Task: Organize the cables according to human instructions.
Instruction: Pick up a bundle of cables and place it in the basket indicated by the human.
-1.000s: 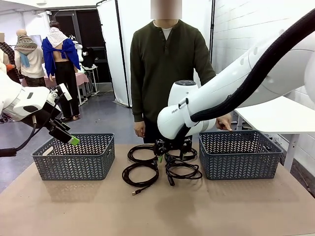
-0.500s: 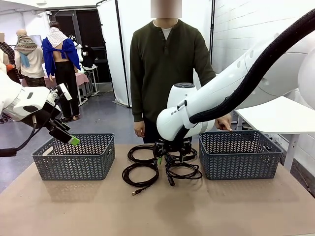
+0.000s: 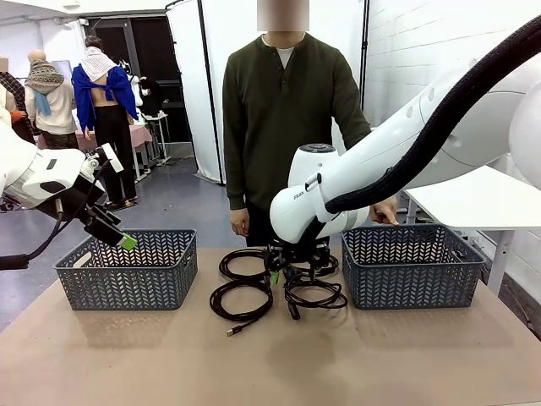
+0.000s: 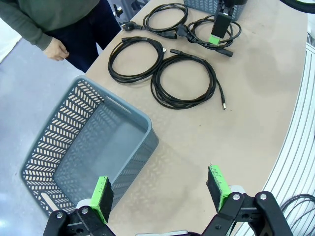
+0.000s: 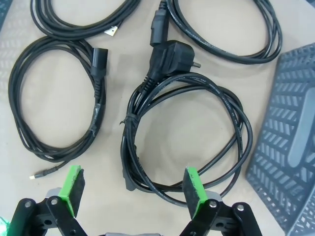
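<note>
Cables (image 3: 275, 279): four black coils laid flat in a tight two-by-two cluster at the middle of the tabletop (image 3: 254, 364), toward its far edge, between the left basket (image 3: 127, 271) and the right basket (image 3: 410, 271). Likely set out that way for sorting one at a time into either side. Right tool (image 5: 133, 184) spread wide, pinching nothing, hung low over the near right coil (image 5: 135, 103), the one ending in a round mains plug (image 5: 170, 56). Coil's near arc lying between the green pads in the right wrist view; judged as lining up for a pick, no contact yet. Left tool (image 4: 160, 191) likewise spread and empty, parked high over the left basket toward the tabletop's left edge, probably to stay clear of the working arm. Person (image 3: 283, 118) standing behind the far edge, one hand (image 3: 387, 211) down by the right basket's far rim, seemingly marking that basket as the destination; other hand (image 3: 240, 222) hanging loose. In the way: mains plug right up against the connector (image 5: 160, 22) of the far right coil; near left coil with its moulded appliance connector (image 5: 96, 56) just beside; right basket's wall close along the chosen coil's other flank. Just one tie (image 5: 127, 119) made out on the loops, so some risk of strands sagging and dragging a neighbour along on lifting.
</note>
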